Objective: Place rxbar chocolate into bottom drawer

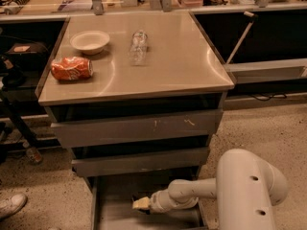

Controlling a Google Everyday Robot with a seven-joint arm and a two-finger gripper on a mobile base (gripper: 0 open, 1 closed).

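A: Entry 1, gripper?
B: Your gripper (139, 204) is low inside the pulled-out bottom drawer (115, 200); whether it is spread or closed, you cannot judge

A: Entry 2, snack bar?
B: Not clearly made out; 1 dark patch (144, 211) lies against the gripper, in that drawer

A: Entry 3, tabletop (177, 63)?
B: 1 bowl (89, 41), 1 bottle (139, 47) lying flat, 1 crushed orange can (72, 68)

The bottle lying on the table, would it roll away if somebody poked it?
Probably yes: the bottle lies on its side on the smooth tabletop, so a sideways poke would likely roll it. It looks like clear thin plastic, so it is probably light and squashy. The pincer is far off, down over the bottom drawer.
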